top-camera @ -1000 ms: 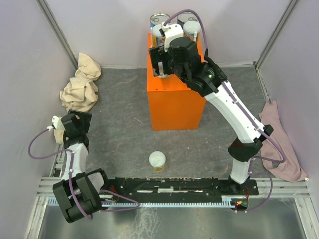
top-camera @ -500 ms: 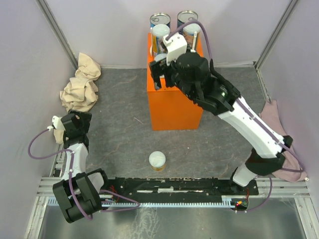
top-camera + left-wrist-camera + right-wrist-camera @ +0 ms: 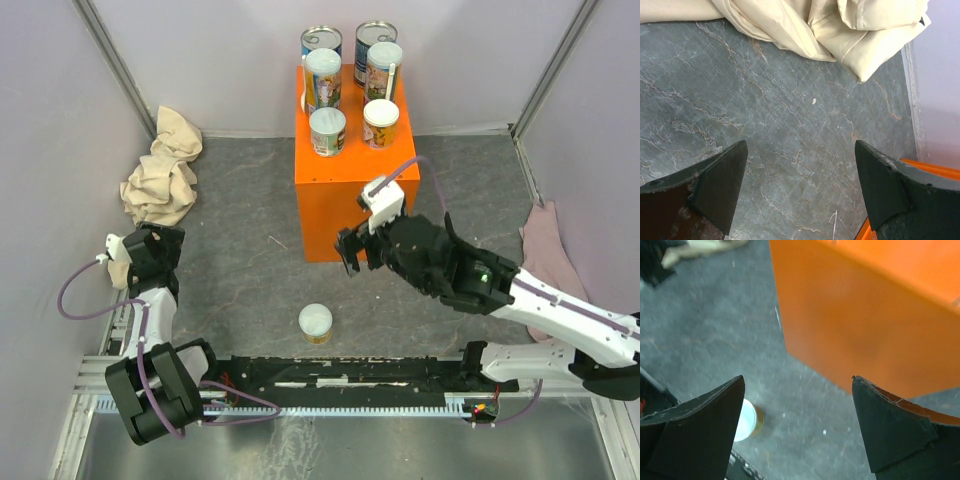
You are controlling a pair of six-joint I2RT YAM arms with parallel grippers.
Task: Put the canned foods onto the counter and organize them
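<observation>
Six cans up, one left to fetch.
The right end effector (image 3: 358, 256) hangs with its jaws apart and nothing between them, just in front of the orange box (image 3: 350, 210) and over the grey surface (image 3: 240, 280). The left end effector (image 3: 800, 145), also apart and empty, sits near the beige cloth (image 3: 160, 170). Six cans (image 3: 327, 130) stand in three pairs on the box's top. One white-lidded can (image 3: 315, 322) stands on the grey surface near the arm rail, so the job looks nearly done.

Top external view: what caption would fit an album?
Six cans on the orange counter, a seventh can on the floor, right gripper open.
</observation>
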